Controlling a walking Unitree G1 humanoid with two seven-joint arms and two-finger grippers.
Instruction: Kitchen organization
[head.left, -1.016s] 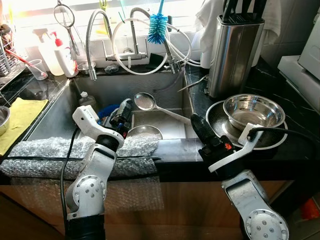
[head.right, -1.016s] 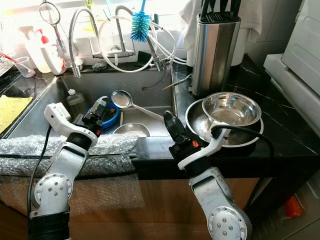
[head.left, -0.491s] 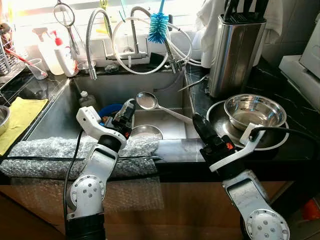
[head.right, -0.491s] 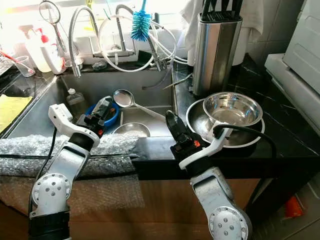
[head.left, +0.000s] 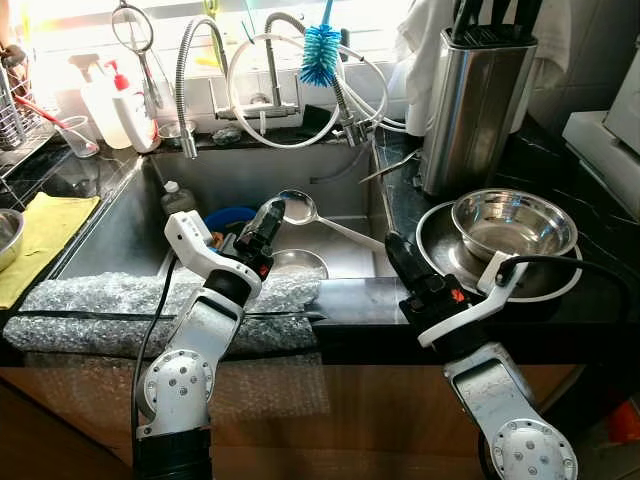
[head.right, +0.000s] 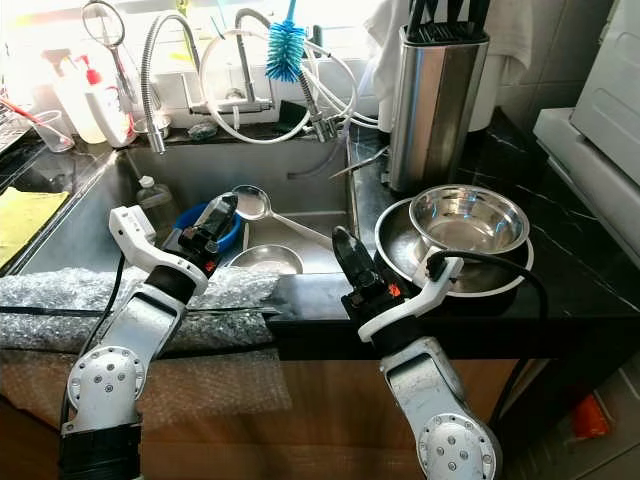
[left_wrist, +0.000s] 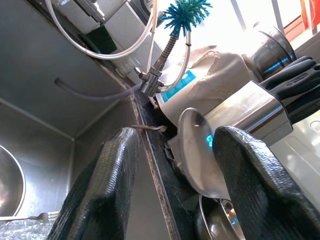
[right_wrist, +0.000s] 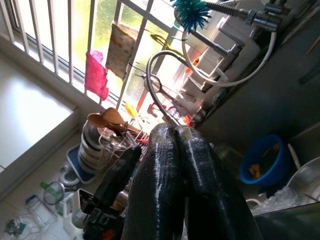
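A steel ladle (head.left: 297, 207) is held in the air over the sink (head.left: 130, 225), its handle running toward the counter. My left gripper (head.left: 268, 214) hovers over the sink just short of the ladle's bowl, open; in the left wrist view the ladle bowl (left_wrist: 196, 152) shows beyond the two spread fingers (left_wrist: 107, 185). Below it sit a small steel bowl (head.left: 300, 264) and a blue bowl (head.left: 228, 216). My right gripper (head.left: 394, 250) is shut on the ladle's handle above the sink's front right corner, its fingers (right_wrist: 180, 150) pressed together. A steel bowl (head.left: 510, 222) rests in a plate on the black counter.
A knife block (head.left: 475, 100) stands behind the steel bowl. Faucet hoses and a blue bottle brush (head.left: 321, 42) hang over the back of the sink. Bubble wrap (head.left: 90, 305) covers the sink's front edge. Soap bottles (head.left: 120, 95) and a yellow cloth (head.left: 40, 228) are at the left.
My left gripper has moved forward and to the right over the sink, closer to the ladle's bowl. The right arm has stayed put.
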